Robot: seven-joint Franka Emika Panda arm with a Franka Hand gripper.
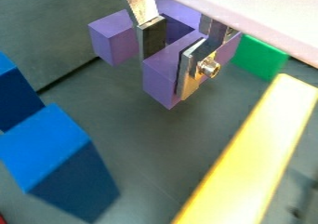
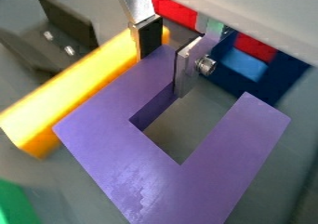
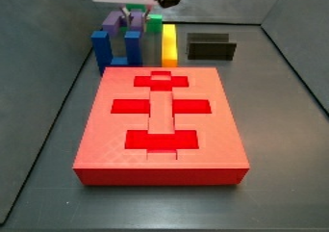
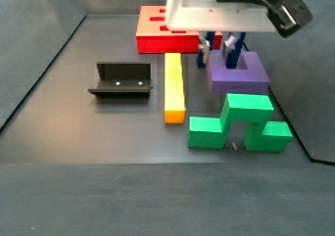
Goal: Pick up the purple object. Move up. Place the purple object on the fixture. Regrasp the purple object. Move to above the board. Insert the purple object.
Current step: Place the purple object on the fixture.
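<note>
The gripper sits close over the purple object, its two silver plates straddling one prong of the U — a dark pad lies against each face of that prong in both wrist views, so the gripper is pinching the purple object. In a side view the purple object is held up off the grey surface by the gripper, with the red board at about 10 o'clock from it and further back. The green block lies at 6 o'clock from the purple one, close in front. A long yellow bar lies at its 9 o'clock, and beyond that bar, again toward 9 o'clock, stands the fixture, well apart from the gripper.

In a side view the board fills the foreground, its cross and bar recesses bare. Behind its far edge, around 11 to 12 o'clock, are a blue block, the purple object with the gripper over it, the green block and the yellow bar; the fixture stands at about 1 o'clock — its recess holds nothing.

In a wrist view the blue block stands near the purple one, not touching it.
</note>
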